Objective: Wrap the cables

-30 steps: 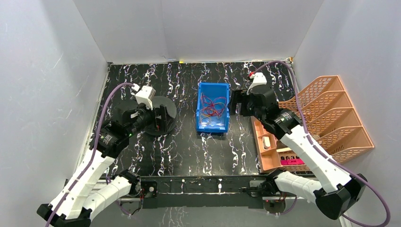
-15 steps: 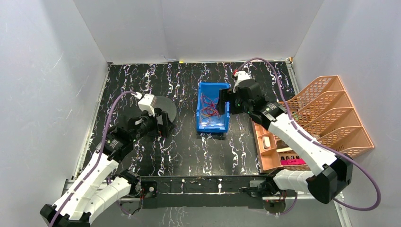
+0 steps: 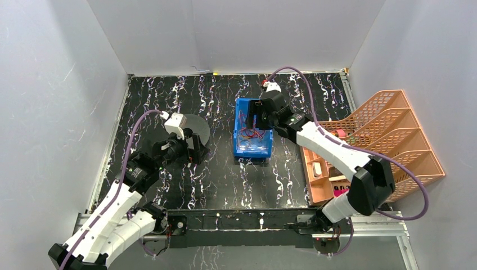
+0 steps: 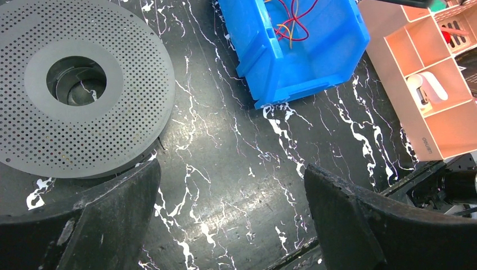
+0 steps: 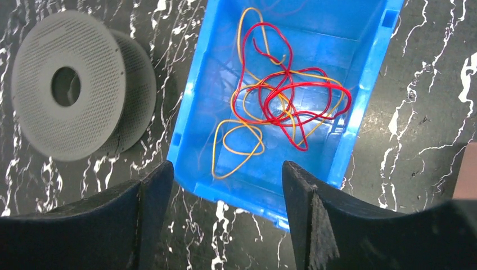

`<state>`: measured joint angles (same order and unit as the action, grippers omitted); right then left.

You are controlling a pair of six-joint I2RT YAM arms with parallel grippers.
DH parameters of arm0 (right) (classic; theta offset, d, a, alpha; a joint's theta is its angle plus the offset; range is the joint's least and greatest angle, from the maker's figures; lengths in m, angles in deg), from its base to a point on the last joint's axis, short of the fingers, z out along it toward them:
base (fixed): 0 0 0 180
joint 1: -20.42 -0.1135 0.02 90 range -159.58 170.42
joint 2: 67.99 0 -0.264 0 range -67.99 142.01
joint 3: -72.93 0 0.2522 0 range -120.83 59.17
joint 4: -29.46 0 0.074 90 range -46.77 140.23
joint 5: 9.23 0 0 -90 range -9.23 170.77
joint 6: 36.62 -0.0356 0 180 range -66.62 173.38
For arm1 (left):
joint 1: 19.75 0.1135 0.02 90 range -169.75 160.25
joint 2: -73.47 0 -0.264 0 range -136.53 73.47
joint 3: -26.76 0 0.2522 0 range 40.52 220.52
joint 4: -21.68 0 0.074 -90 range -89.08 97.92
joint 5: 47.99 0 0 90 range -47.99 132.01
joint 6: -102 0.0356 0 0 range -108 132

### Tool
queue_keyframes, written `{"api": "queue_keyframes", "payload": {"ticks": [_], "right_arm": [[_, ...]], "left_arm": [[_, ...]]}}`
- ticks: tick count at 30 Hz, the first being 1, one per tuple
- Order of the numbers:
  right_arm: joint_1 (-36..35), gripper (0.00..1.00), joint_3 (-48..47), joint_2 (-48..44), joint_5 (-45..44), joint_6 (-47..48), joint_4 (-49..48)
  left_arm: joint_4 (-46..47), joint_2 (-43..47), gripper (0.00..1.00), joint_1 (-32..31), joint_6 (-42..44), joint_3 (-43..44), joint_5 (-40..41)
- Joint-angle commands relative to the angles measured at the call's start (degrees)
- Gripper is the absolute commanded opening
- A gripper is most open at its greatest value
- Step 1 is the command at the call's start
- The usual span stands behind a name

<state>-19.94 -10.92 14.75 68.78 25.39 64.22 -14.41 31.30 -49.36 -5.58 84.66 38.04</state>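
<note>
The cables (image 5: pixel 281 101), a tangle of thin red and yellow wires, lie in a blue bin (image 3: pixel 247 147) at the table's middle; they also show in the top view (image 3: pixel 250 134) and partly in the left wrist view (image 4: pixel 289 25). My right gripper (image 3: pixel 254 115) is open and empty, hovering above the bin's far half; its fingers (image 5: pixel 152 191) frame the bin (image 5: pixel 360 107) from above. My left gripper (image 3: pixel 194 147) is open and empty, well above the table beside a grey perforated spool (image 3: pixel 198 126), which also shows in the left wrist view (image 4: pixel 79 84) and the right wrist view (image 5: pixel 70 84).
An orange mesh file rack (image 3: pixel 394 135) stands at the right edge. A peach divided tray (image 3: pixel 320 188) with small items lies in front of it, also in the left wrist view (image 4: pixel 444 118). White walls enclose the black marbled table (image 3: pixel 225 180).
My right gripper has swung left from beside the bin's right wall to over the bin. My left gripper has come down a little beside the spool.
</note>
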Motion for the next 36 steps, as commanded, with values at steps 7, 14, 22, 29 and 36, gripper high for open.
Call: {"api": "queue_keyframes", "payload": {"ticks": [7,14,22,29,36], "right_arm": [[-0.3,0.69,-3.0,7.4,-12.3,-13.9,-10.0],[-0.3,0.66,-3.0,11.6,-17.3,-20.0,-12.0],[-0.3,0.64,-3.9,15.6,-21.1,-27.4,-9.6],[-0.2,0.57,-5.4,19.2,-23.7,-27.9,-10.8],[-0.1,0.26,-6.1,20.3,-25.0,-27.3,-12.4]], "left_arm": [[1.0,2.3,0.98,-0.2,0.4,-0.7,-0.4],[0.7,2.6,0.98,-0.2,0.8,-0.6,-1.0],[0.4,4.0,0.98,-0.2,1.2,-0.7,-0.8],[0.2,4.0,0.98,-0.3,1.6,-0.6,-1.0],[-0.1,4.2,0.98,-0.2,1.8,-0.6,-0.5]]}}
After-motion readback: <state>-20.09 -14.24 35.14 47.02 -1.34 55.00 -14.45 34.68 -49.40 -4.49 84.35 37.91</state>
